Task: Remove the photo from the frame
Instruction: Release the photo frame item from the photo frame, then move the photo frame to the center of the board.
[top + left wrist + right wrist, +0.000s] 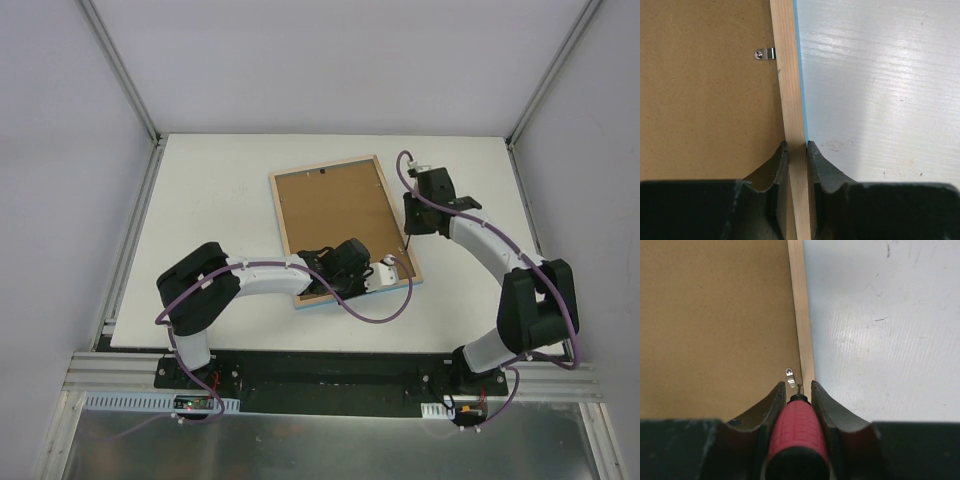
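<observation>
The frame [325, 168] lies face down on the white table, its pale wood rim [790, 75] up and a thin light-blue edge showing. A brown backing board [335, 215] fills it, so the photo is hidden. My left gripper [797, 147] is shut on the rim at the frame's near edge [345, 285]. My right gripper [797, 385], at the frame's right side [410, 238], is shut on a red-handled screwdriver [797, 425]. The screwdriver's tip rests at the rim beside a small metal clip [790, 376].
Another metal clip [765, 53] sits on the backing board by the rim ahead of the left fingers. White table surface [220, 200] surrounds the frame. Enclosure walls with metal posts [120, 70] close off the far and side edges.
</observation>
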Robot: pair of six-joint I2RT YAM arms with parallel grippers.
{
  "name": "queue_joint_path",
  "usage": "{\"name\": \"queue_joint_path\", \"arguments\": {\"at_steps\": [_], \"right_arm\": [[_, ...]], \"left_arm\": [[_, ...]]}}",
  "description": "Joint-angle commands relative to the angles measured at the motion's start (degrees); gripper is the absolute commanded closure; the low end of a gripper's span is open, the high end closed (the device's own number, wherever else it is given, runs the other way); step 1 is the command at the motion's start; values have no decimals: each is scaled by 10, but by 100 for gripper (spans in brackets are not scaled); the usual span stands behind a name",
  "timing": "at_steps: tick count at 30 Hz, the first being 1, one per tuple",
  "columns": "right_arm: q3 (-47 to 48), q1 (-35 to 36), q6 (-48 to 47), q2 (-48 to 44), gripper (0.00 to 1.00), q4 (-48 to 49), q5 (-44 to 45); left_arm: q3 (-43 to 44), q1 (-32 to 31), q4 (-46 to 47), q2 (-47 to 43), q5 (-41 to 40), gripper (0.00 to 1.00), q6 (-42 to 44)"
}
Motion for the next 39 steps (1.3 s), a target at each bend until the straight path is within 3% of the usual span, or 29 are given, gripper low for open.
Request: {"name": "queue_joint_path", "arguments": {"at_steps": [1,16,22,24,26,28,31,39], "right_arm": [[46,-34,12,-56,99,-8,-49],[25,-117,49,-116,99,11,-108],[10,-146,59,-135,99,23,-123],[8,-150,61,-136,99,25,-123],[8,-152,61,-136,99,25,-123],[8,-153,61,-136,99,25,-119],[4,-154,61,-140,99,25,-95],[-6,-172,67,-145,99,36,-79]], "left_arm": [[-40,-16,-120,32,79,100,10],[-66,-97,-145,-2,86,100,83],[-88,-101,-149,-33,79,100,114],[-87,-101,-149,-38,68,100,109],[-78,-101,-148,-30,51,92,95],[-61,-98,-148,-12,29,91,72],[-35,-85,-148,13,19,100,32],[-22,-32,-156,28,38,100,-10]]}}
